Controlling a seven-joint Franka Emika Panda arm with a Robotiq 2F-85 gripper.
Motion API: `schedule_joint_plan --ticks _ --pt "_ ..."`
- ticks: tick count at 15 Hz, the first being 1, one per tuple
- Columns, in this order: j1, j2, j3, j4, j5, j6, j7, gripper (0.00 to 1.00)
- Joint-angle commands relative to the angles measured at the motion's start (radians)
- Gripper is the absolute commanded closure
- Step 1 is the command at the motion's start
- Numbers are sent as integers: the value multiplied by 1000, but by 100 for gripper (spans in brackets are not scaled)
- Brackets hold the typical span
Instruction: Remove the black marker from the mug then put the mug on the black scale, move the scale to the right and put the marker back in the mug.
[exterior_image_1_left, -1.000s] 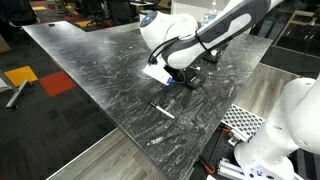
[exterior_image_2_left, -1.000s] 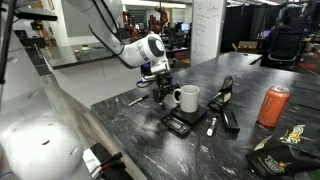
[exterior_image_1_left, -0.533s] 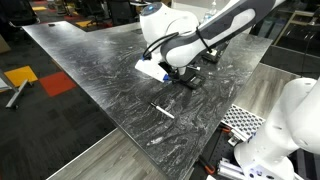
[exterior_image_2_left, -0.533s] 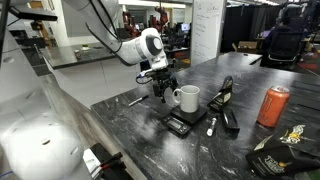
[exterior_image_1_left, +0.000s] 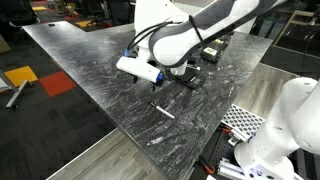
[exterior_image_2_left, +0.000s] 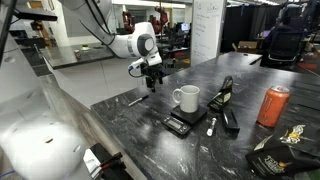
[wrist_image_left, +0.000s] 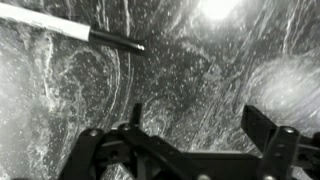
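The tool (wrist_image_left: 200, 125) is held open and empty over the dark worktop (wrist_image_left: 220, 70). The black marker (wrist_image_left: 60, 25) is seen lying flat at the upper left of the wrist view. In an exterior view, the mug (exterior_image_2_left: 186, 98) is set on the black scale (exterior_image_2_left: 180, 125), mid-frame. The thin marker could be rolled away if it is bumped sideways by the tool.

Arm (exterior_image_2_left: 105, 38) reaching in from up high, bending down at round white wrist (exterior_image_2_left: 141, 45). At its end, gripper (wrist_image_left: 198, 125) hanging in air, pointing down. Dark fingers (wrist_image_left: 135, 115) standing wide apart, holding nothing, touching nothing.
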Motion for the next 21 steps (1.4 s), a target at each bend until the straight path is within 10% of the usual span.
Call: schedule_joint_plan --ticks 1,10,21 --pt "23 -28 19 -4 188 -59 -247 0" --pt "18 -33 35 147 188 -577 -598 0" --pt "33 44 48 148 84 -501 -1128 0"
